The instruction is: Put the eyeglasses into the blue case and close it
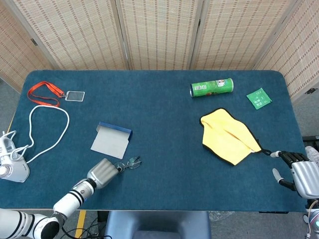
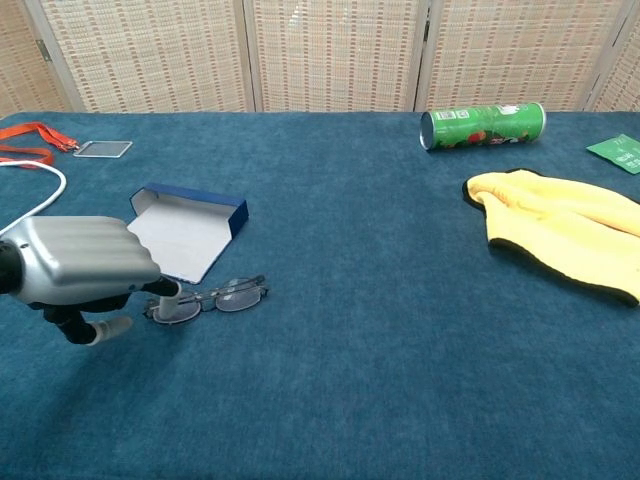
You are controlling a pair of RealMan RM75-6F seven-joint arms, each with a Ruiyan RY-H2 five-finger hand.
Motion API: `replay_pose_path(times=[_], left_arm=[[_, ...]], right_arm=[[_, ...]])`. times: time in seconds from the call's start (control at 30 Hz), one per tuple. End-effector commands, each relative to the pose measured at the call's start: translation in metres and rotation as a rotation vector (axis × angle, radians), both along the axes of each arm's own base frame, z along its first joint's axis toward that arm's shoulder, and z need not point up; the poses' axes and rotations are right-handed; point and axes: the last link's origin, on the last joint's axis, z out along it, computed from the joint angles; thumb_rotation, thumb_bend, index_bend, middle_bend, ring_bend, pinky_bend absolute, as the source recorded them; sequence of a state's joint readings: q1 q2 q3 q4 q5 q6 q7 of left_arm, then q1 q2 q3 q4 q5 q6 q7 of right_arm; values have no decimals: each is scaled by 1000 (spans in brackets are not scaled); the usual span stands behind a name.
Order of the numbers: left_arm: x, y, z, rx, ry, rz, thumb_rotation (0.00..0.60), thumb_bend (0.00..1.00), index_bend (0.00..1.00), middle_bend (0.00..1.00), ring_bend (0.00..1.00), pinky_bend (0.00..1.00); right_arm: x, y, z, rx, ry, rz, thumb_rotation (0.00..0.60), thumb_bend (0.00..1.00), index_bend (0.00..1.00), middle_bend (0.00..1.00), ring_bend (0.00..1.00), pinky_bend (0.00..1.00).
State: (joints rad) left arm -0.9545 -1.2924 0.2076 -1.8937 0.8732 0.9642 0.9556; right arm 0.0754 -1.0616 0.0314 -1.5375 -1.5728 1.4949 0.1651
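The eyeglasses (image 1: pixel 127 163) (image 2: pixel 213 298) lie folded on the blue cloth, just in front of the open blue case (image 1: pixel 112 139) (image 2: pixel 188 226). The case shows its grey inside, with its blue lid edge at the far side. My left hand (image 1: pixel 101 173) (image 2: pixel 78 271) is low at the table's front left, fingers curled, and presses on the left end of the glasses with a fingertip (image 2: pixel 165 290). The thumb is lower and to the left. At the far right front edge my right hand (image 1: pixel 298 172) rests with fingers apart and holds nothing.
A green can (image 1: pixel 211 87) (image 2: pixel 483 126) lies on its side at the back right, beside a green packet (image 1: pixel 259 98). A yellow cloth (image 1: pixel 228 135) (image 2: pixel 560 230) lies right of centre. At the left are a red lanyard (image 1: pixel 46 93), a white cable (image 1: pixel 47 130) and a white device (image 1: pixel 12 163).
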Motion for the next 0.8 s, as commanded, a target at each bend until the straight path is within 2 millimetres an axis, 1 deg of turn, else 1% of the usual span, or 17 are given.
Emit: replay_pose_path(times=[0.03,0.2,0.3,0.43,0.53,0.63,0.67,0.73,0.8], left_arm=[[-8,1,7,19,27,22,600,589,344,959,962,1000],[-15,7,17,86,48,48,600,589,336,959,962,1000],[-15,9,22,109,34,67,600,589,331,959,962,1000],[-4,12,28,153,-75,43,600,587,329,959,960,1000],[4,14,28,179,-174,7,600,574,335,959,959,1000],[10,17,21,182,-248,-10,600,438,358,959,959,1000],[11,18,18,182,-264,-8,600,410,363,959,959,1000],[13,23,10,177,-289,5,600,371,368,959,959,1000],[14,27,2,174,-301,18,600,360,368,959,959,1000]], right_arm=[[0,-1,-1,2,0,0,600,390,318,379,386,308],[1,-1,-1,3,0,3,600,390,317,379,387,308],[1,-2,-1,3,0,6,600,390,318,379,386,308],[1,-2,-1,5,1,6,600,390,318,379,387,308],[1,-2,-1,6,-2,9,600,390,318,380,388,308],[2,-2,-1,7,-3,11,600,390,317,383,392,308],[1,-2,-1,8,-4,12,600,390,317,384,392,308],[1,-2,-1,7,-6,12,600,390,317,384,392,308],[1,-2,0,6,-6,11,600,390,318,384,393,308]])
